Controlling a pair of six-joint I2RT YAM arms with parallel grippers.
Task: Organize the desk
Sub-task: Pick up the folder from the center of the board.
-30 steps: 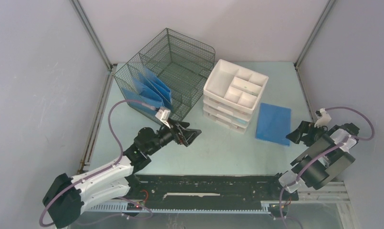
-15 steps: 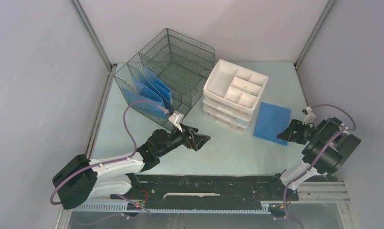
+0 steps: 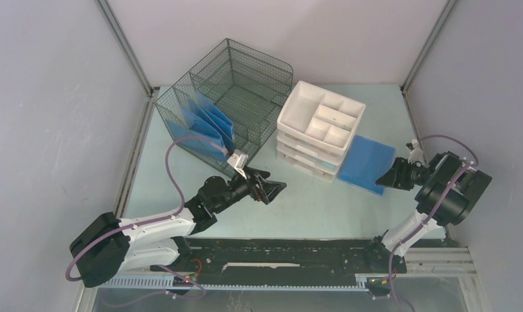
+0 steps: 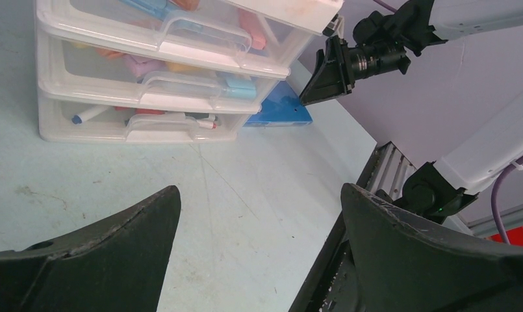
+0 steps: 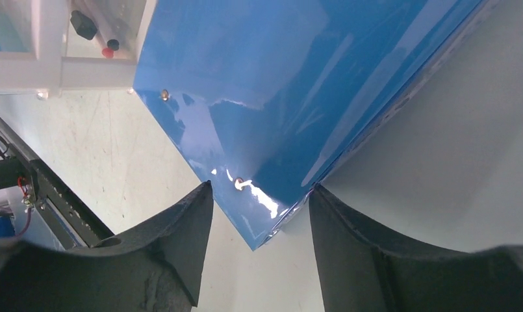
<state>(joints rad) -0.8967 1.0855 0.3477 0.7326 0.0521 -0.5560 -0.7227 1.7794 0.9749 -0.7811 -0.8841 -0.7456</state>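
Mint-green table (image 3: 310,211) spreads under both arms, carrying a mesh rack (image 3: 245,84) at the back and a white drawer unit (image 3: 318,127) beside it. Since a second ago the right gripper (image 3: 383,179) has moved in on the blue folder (image 3: 366,162), which still lies flat on the table but has slid up against the drawers. Its jaws stand apart around the folder's corner. The left gripper (image 3: 275,188) has shifted forward, jaws wide apart, holding nothing.
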